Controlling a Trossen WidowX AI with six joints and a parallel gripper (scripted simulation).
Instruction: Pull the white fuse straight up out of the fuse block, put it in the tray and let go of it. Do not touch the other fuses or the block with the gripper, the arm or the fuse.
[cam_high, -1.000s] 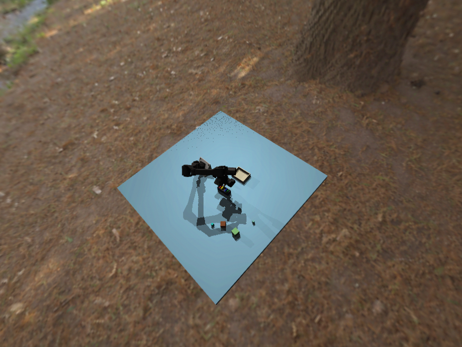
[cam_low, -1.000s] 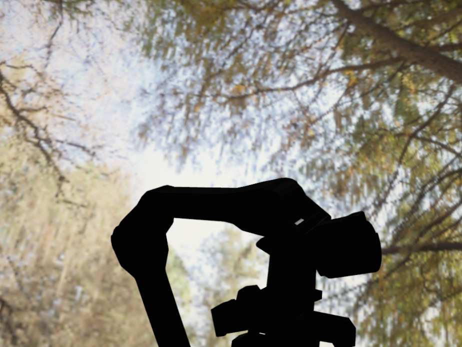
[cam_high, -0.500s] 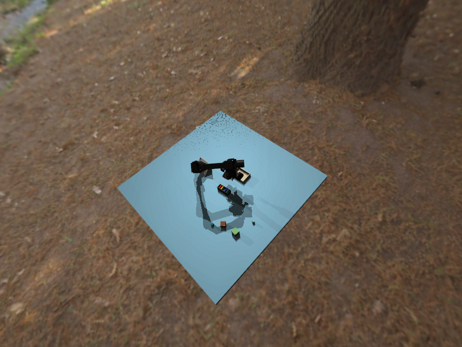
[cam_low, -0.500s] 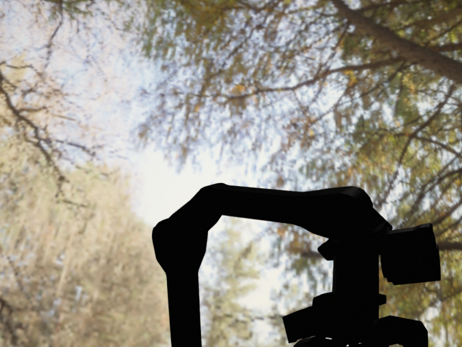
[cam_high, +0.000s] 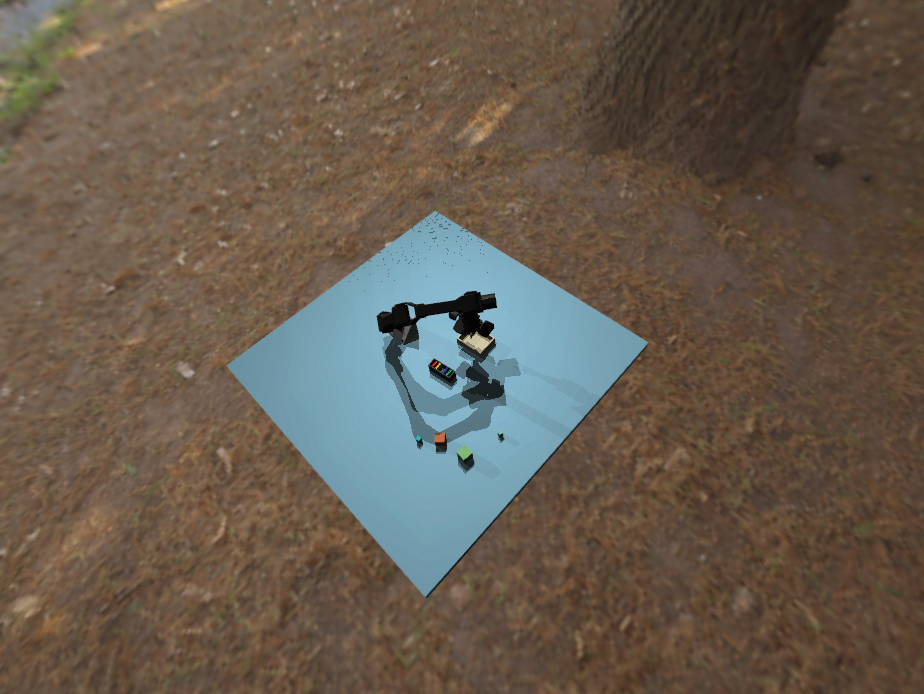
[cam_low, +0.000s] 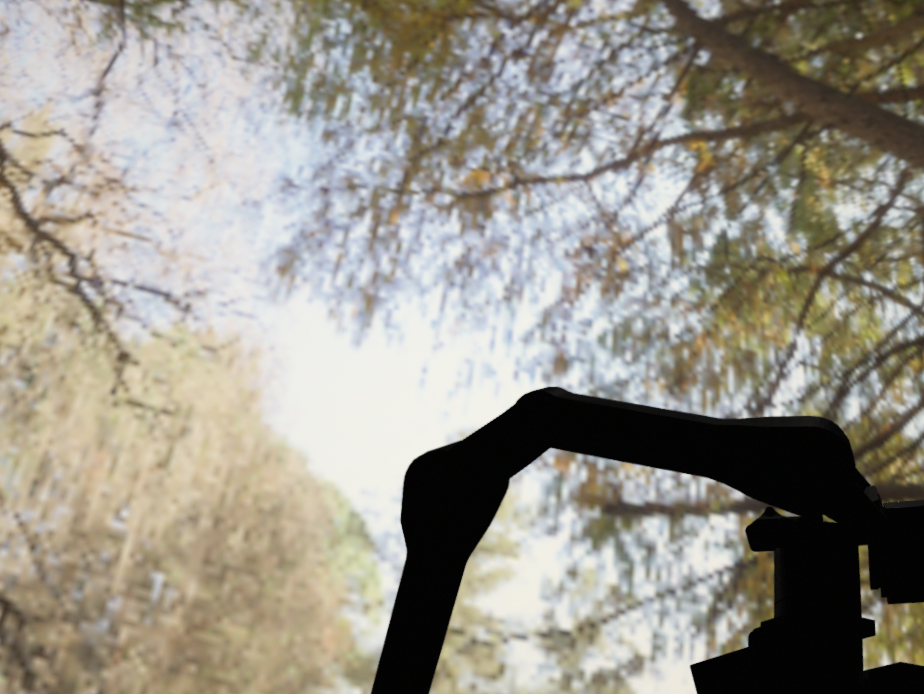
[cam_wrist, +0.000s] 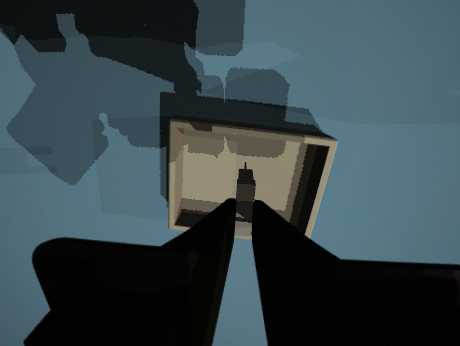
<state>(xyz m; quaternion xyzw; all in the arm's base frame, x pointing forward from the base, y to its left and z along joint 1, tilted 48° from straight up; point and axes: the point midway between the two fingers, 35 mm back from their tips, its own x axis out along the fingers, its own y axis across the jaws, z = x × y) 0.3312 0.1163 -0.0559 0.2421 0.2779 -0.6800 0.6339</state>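
The black two-fingered claw (cam_wrist: 244, 210) is nearly shut, pinching the small white fuse (cam_wrist: 245, 186), which hangs above the inside of the shallow beige square tray (cam_wrist: 176, 175). The tray sits near the middle of the pale blue tabletop (cam_high: 328, 403), slightly toward its right corner. The black fuse block (cam_high: 442, 369) with coloured fuses lies just beside it, nearer the bottom corner.
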